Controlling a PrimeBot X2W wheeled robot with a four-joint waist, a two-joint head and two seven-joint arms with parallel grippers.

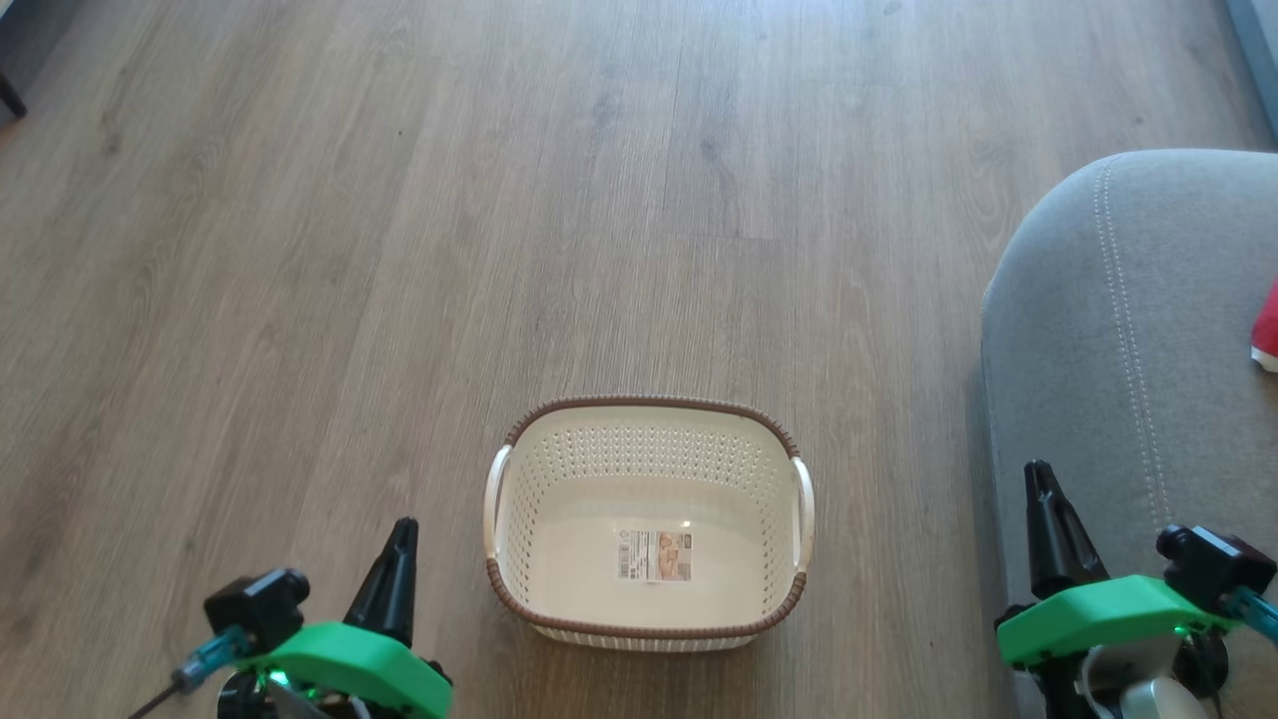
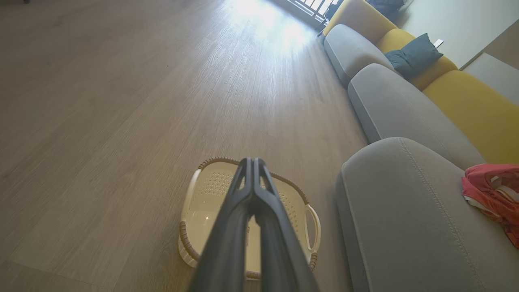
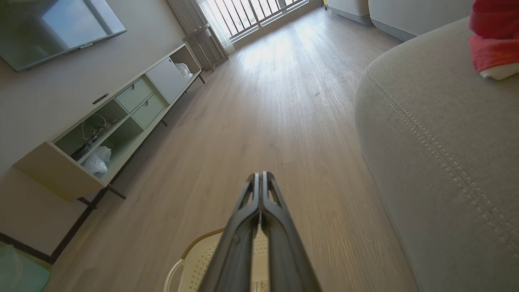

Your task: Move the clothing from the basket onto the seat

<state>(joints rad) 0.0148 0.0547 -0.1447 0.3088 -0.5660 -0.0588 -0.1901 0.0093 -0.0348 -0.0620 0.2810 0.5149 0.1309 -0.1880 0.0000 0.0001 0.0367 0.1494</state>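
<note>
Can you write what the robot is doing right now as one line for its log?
basket: empty, on floor | clothing: on seat | left gripper: jaws shut, empty | right gripper: jaws shut, empty

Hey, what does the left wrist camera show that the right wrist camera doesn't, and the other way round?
Left wrist view: the left claw, shut, plus yellow back cushions and a dark pillow further along the sofa.
Right wrist view: the right claw, shut, plus a wall screen and a low cabinet.
Shared: the basket on the wooden floor, the grey seat beside it, and red clothing lying on the seat.
</note>
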